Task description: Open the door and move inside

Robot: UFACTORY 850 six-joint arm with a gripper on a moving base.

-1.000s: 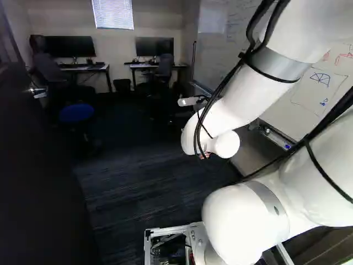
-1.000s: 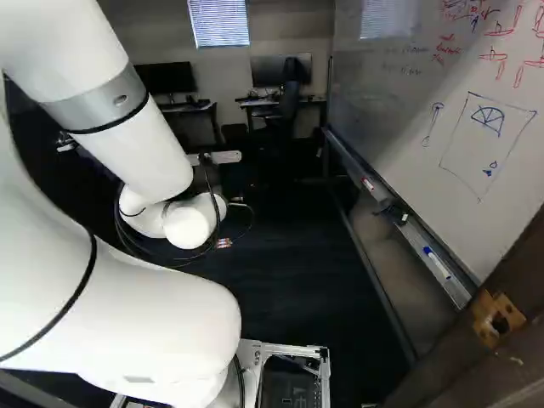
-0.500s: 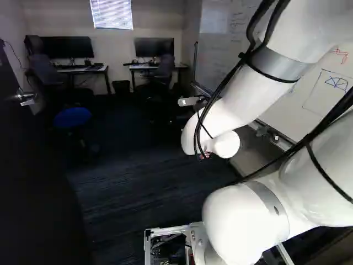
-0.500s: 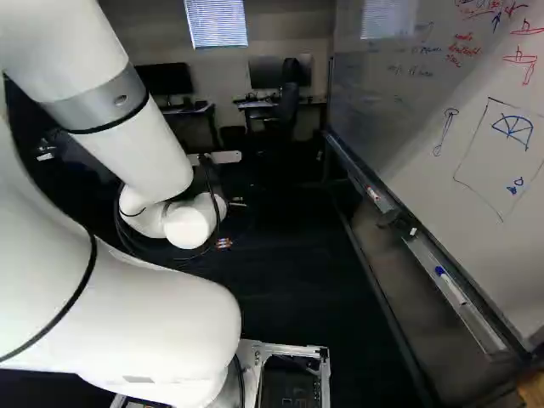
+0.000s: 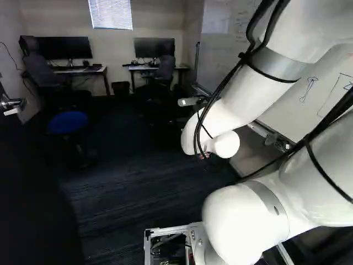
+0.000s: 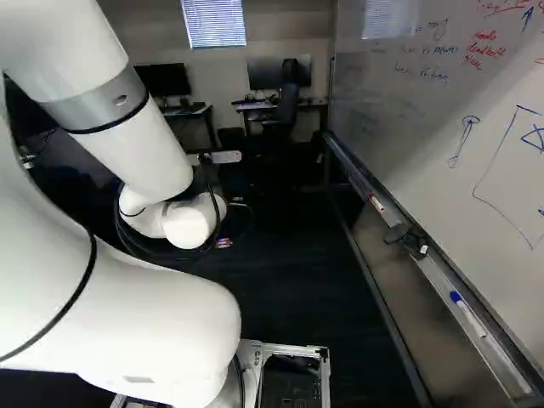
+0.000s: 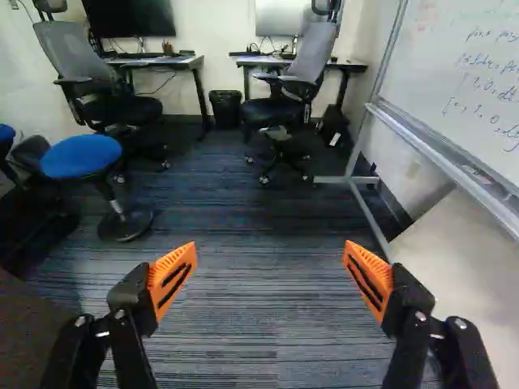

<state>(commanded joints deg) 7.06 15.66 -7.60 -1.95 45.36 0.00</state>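
All the writing I can find from my station is marker on the whiteboard (image 6: 382, 144). In the right base view I see red handwriting (image 6: 485, 48), three short stacked lines, and to its left rows of dark handwriting (image 6: 422, 73) — I can't make out whole words in either. More red strokes run along that view's top edge, cut off by it. In the wrist view there are several rows of formula-like writing (image 7: 491, 93); the lower ones seem to carry an opening square bracket, a 1 and zeros with commas — the rest is too small to tell. From the left base view, the script is too faint to read.
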